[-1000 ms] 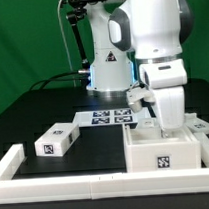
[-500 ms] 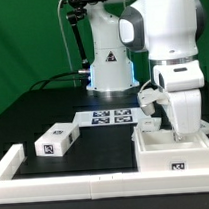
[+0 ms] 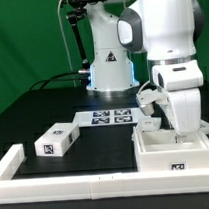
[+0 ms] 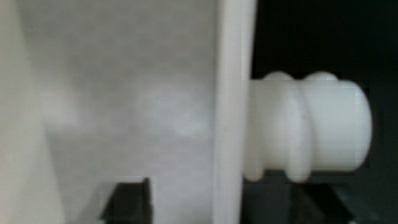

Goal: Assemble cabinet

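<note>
Cabinet (image 3: 162,157) — now flat, open side up

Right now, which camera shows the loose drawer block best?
The exterior view: the drawer block lies whole at the exterior view's left, tag facing the camera. The wrist view shows none of it, only a close white panel and a round white part beside it.

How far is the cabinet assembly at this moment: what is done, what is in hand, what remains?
Done: nothing looks joined yet. In hand: the gripper is down at the cabinet body, which appears to lie open side up; its jaws are opening, not gripping. Left: the small tagged block lies apart on the table, not yet fitted.
</note>
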### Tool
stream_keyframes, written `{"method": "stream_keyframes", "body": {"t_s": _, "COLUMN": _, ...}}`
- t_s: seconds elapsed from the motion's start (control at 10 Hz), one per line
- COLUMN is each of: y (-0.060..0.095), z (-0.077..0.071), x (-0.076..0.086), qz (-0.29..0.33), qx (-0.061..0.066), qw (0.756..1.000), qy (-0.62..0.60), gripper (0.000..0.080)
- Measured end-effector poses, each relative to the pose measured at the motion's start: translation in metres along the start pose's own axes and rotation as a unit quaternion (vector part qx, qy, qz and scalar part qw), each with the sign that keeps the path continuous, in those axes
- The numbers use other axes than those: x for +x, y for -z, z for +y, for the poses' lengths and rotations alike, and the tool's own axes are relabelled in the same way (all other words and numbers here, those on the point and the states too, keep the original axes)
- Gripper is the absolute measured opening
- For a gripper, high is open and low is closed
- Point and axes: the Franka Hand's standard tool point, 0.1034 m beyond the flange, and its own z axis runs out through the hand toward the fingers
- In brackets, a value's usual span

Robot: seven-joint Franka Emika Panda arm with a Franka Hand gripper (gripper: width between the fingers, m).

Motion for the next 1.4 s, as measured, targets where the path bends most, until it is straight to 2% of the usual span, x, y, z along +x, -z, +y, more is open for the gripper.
{"method": "stream_keyframes", "body": {"t_s": 0.1, "y": 0.0, "z": 0.0, "x": 0.0, "qz": 0.0, "qx": 0.0, "qw": 1.0, "qy": 0.0, "gripper": 0.0579}}
{"method": "stream_keyframes", "body": {"t_s": 0.2, "y": 0.0, "z": 0.0, "x": 0.0, "qz": 0.0, "qx": 0.0, "qw": 1.0, "qy": 0.0, "gripper": 0.0711}}
{"method": "stream_keyframes", "body": {"t_s": 0.3, "y": 0.001, "z": 0.0, "x": 0.0, "qz": 0.0, "qx": 0.0, "qw": 1.0, "qy": 0.001, "gripper": 0.0711}}
{"method": "stream_keyframes", "body": {"t_s": 0.4, "y": 0.004, "z": -0.001, "x": 0.001, "qz": -0.001, "qx": -0.002, "qw": 1.0, "qy": 0.003, "gripper": 0.0781}}
{"method": "stream_keyframes", "body": {"t_s": 0.6, "y": 0.018, "z": -0.003, "x": -0.003, "qz": -0.01, "qx": 0.001, "qw": 1.0, "qy": 0.004, "gripper": 0.0794}}
{"method": "stream_keyframes", "body": {"t_s": 0.7, "y": 0.031, "z": -0.004, "x": -0.003, "qz": -0.016, "qx": -0.002, "qw": 1.0, "qy": 0.004, "gripper": 0.0797}}
{"method": "stream_keyframes", "body": {"t_s": 0.9, "y": 0.054, "z": -0.017, "x": 0.008, "qz": -0.022, "qx": -0.007, "qw": 1.0, "qy": 0.006, "gripper": 0.0797}}
{"method": "stream_keyframes", "body": {"t_s": 1.0, "y": 0.058, "z": -0.027, "x": 0.015, "qz": -0.022, "qx": -0.005, "qw": 1.0, "qy": 0.014, "gripper": 0.0797}}
{"method": "stream_keyframes", "body": {"t_s": 1.1, "y": 0.058, "z": -0.037, "x": 0.026, "qz": -0.017, "qx": -0.009, "qw": 1.0, "qy": 0.018, "gripper": 0.0797}}
{"method": "stream_keyframes", "body": {"t_s": 1.3, "y": 0.047, "z": -0.067, "x": 0.049, "qz": -0.006, "qx": 0.0, "qw": 1.0, "qy": 0.03, "gripper": 0.0797}}
{"method": "stream_keyframes", "body": {"t_s": 1.4, "y": 0.044, "z": -0.073, "x": 0.06, "qz": -0.003, "qx": 0.004, "qw": 0.999, "qy": 0.036, "gripper": 0.0797}}
